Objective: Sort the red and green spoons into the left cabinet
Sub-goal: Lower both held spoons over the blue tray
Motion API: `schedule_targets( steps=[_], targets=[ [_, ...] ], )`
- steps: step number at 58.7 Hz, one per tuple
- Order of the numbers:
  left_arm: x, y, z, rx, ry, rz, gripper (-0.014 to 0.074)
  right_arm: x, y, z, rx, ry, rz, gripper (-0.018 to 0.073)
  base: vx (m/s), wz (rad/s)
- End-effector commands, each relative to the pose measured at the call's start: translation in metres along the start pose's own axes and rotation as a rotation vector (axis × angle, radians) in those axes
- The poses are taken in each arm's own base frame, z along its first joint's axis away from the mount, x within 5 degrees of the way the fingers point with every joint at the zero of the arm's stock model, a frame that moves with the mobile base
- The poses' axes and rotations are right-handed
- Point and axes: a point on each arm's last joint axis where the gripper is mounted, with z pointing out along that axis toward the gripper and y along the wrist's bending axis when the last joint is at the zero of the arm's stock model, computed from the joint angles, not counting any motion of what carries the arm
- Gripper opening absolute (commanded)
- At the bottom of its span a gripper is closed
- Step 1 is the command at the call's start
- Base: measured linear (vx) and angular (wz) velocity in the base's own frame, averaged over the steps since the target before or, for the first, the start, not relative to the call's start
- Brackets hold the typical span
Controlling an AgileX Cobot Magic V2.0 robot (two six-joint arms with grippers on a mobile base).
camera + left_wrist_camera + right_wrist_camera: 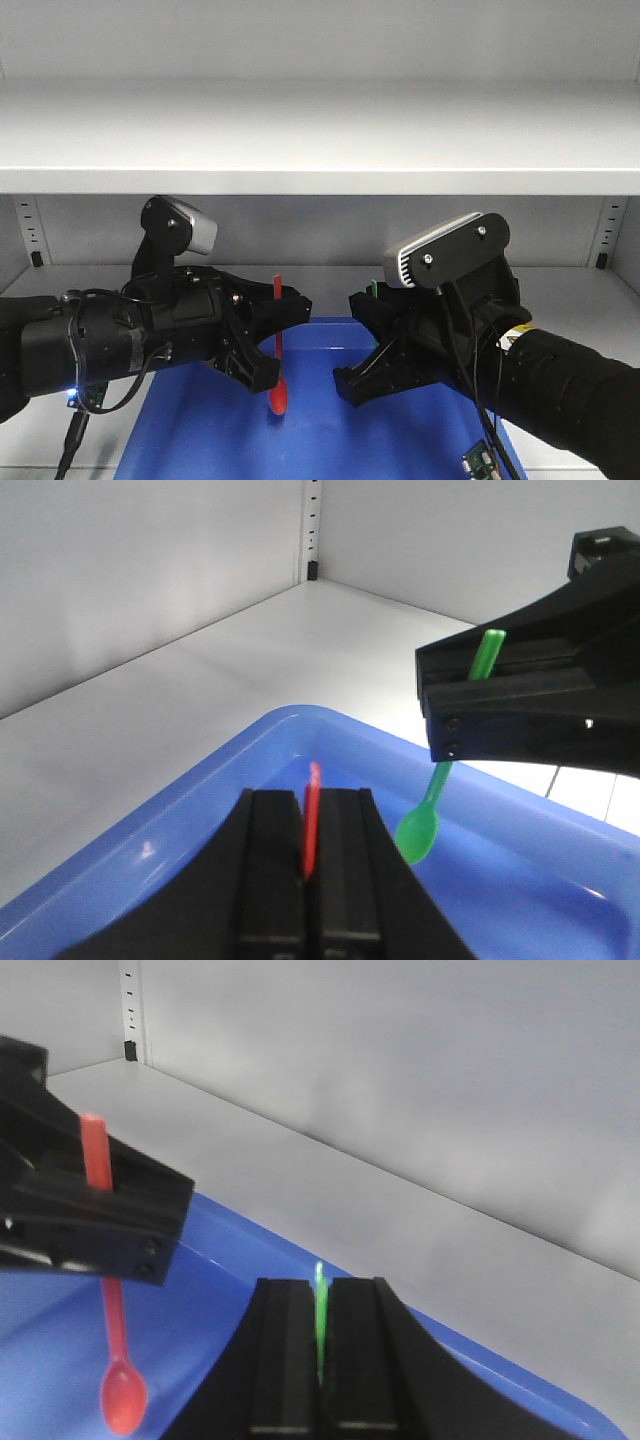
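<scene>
My left gripper (285, 340) is shut on the red spoon (279, 385), which hangs upright, bowl down, over a blue tray (200, 430). In the left wrist view the red handle (311, 815) shows between the closed jaws. My right gripper (350, 342) faces it, shut on the green spoon (374, 289), mostly hidden from the front. The left wrist view shows the green spoon (432, 815) hanging bowl down from the right gripper (470, 705). In the right wrist view its handle (320, 1310) sits between the jaws. Both grippers are inside the grey cabinet (320, 140), above its lower shelf (200, 670).
The blue tray's rim (180, 800) lies on the lower shelf under both grippers. An upper shelf spans overhead. Slotted rails (30, 235) stand at the back corners, with the grey back wall (420, 1080) close behind.
</scene>
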Motion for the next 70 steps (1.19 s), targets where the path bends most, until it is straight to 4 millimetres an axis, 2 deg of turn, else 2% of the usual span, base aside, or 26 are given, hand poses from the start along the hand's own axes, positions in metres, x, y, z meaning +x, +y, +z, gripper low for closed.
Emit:
schedule_targets(
  steps=[1,16,26,32,43,51,57,70],
  targets=[
    [-0.030,-0.009,-0.010,0.028,-0.130,-0.059,0.0001,-0.025,-0.007,-0.010,0.060,-0.120,-0.004,-0.0001,0.00,0.00],
    [-0.029,-0.008,-0.010,0.019,-0.123,-0.083,0.0007,-0.024,-0.007,-0.010,0.060,-0.118,-0.004,0.0010,0.00,0.00],
    [-0.026,-0.008,-0.010,0.023,-0.100,-0.078,0.0083,-0.022,-0.005,-0.010,0.037,-0.096,-0.003,0.0095,0.00,0.00],
    [-0.025,-0.009,-0.009,0.027,-0.085,-0.080,0.0185,-0.021,-0.004,-0.009,0.021,-0.080,-0.004,0.0201,0.00,0.00],
    [-0.022,-0.009,-0.009,0.027,-0.057,-0.087,0.0420,-0.021,-0.003,-0.009,0.017,-0.076,0.004,0.0489,0.00,0.00],
    [-0.021,-0.009,-0.010,0.020,-0.032,-0.045,0.0515,-0.020,-0.003,-0.009,0.017,-0.075,0.004,0.0629,0.00,0.00],
    [-0.023,-0.010,-0.014,0.017,-0.023,-0.008,0.0523,-0.020,-0.003,-0.009,0.017,-0.075,0.004,0.0658,0.00,0.00],
    [-0.032,-0.016,-0.030,-0.023,0.005,0.121,0.0523,-0.019,-0.002,-0.009,0.004,-0.063,0.003,0.0629,0.00,0.00]
  ],
)
